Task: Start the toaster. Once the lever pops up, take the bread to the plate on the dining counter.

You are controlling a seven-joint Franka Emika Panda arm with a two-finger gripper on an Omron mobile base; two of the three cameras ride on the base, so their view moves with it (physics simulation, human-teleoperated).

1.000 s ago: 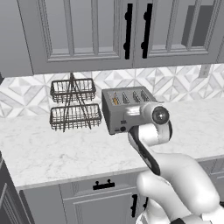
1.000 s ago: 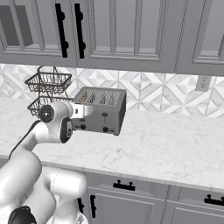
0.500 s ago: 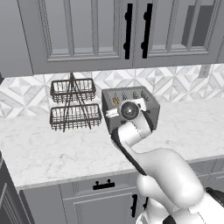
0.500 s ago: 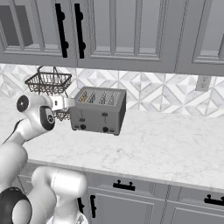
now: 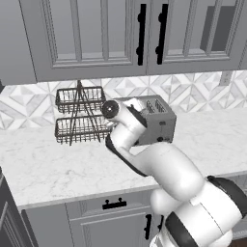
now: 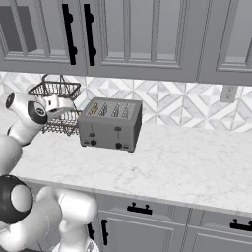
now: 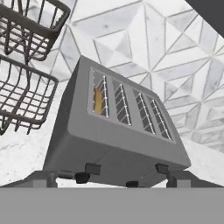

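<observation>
The silver-grey four-slot toaster (image 6: 111,124) stands on the white marble tabletop (image 6: 187,167), in front of the patterned tile backsplash (image 6: 182,106) and below grey wall cabinets (image 6: 133,37) with black handles. In the hand view, the toaster (image 7: 114,131) appears tilted because of the camera's roll; its four slots face the camera, and the leftmost slot holds a tan-orange slice of bread (image 7: 99,100), sunk mostly below the slot rim. Two dark slide levers (image 7: 92,169) and small dark knobs (image 7: 81,177) show along the toaster's front.

A black two-tier wire basket rack (image 5: 79,116) stands just beside the toaster on the same tabletop, on its left in both base views. In the right base view, the rack (image 6: 58,106) is partly hidden by the arm.

The claw (image 7: 111,178) hangs near the toaster's left end, about level with its top. Its two finger tips (image 7: 178,179) stand far apart, one at each lower corner of the hand view, spread wide with nothing between them. Whether either tip touches the toaster cannot be told. In the left base view, the arm's wrist covers the toaster's (image 5: 157,120) left part.
</observation>
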